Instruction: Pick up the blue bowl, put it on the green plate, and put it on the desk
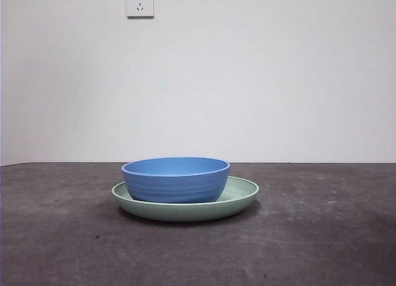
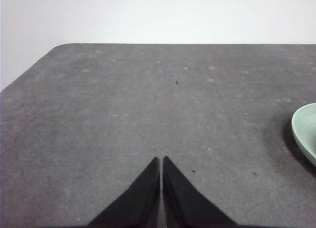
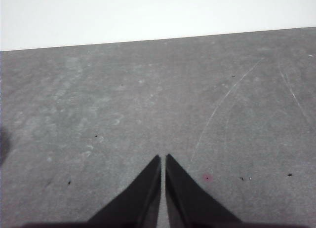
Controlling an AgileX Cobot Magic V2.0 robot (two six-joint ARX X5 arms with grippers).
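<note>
The left gripper [image 2: 161,161] hangs low over bare desk [image 2: 148,104] with its jaws pressed together and nothing between them. The right gripper [image 3: 163,160] is the same — jaws together, empty, over scratched tabletop.

From the left gripper, a sliver of the green plate [image 2: 306,132] shows off to one side, near but apart. The right wrist view shows no dish at all, so I judge the left arm the nearer one.

In the front view the blue bowl [image 1: 176,179] sits upright in the green plate [image 1: 244,193], mouth up, set toward one side of the plate rather than centred. Both are round, so neither has a long axis or a facing — any rim point serves for a grasp.

With the bowl already on the plate, what is left looks like setting it on the desk.
</note>
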